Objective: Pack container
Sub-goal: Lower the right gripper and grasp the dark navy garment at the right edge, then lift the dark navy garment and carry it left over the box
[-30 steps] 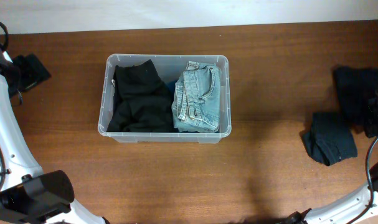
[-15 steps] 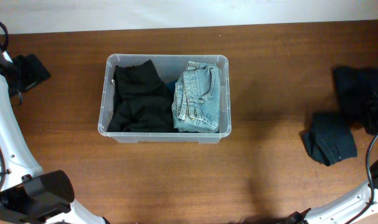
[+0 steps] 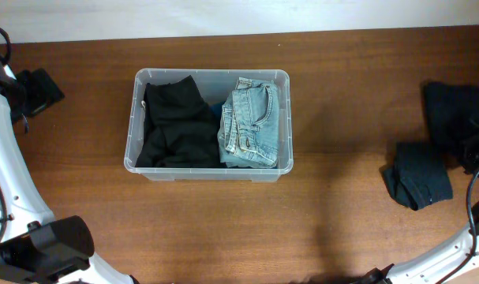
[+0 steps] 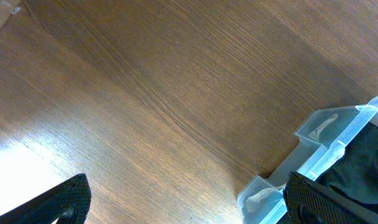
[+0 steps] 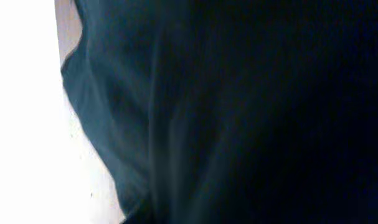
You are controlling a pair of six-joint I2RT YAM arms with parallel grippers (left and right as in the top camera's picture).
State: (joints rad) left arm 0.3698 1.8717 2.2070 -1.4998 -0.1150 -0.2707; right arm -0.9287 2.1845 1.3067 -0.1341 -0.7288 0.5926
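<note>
The container (image 3: 207, 72), a clear plastic bin, stands at the middle of the table. Inside it lie a black garment (image 3: 176, 122) on the left and folded light-blue jeans (image 3: 251, 126) on the right. My left gripper (image 4: 189, 208) hangs open over bare wood, left of the container's corner (image 4: 329, 134), with nothing between its fingers. In the overhead view it is the dark shape (image 3: 35, 88) at the far left. Dark cloth (image 5: 238, 112) fills the right wrist view and hides my right gripper's fingers. That arm is at the dark clothes pile (image 3: 452, 114) at the table's right edge.
A folded dark garment (image 3: 417, 175) lies on the wooden table (image 3: 342, 102) just left of and below the pile. My arms' white links (image 3: 6, 158) run along the left edge and at the bottom-right corner. A pale wall borders the table's far side.
At the far right edge the right arm has sunk slightly into the dark pile. The container, its clothes and the left arm have not moved.
</note>
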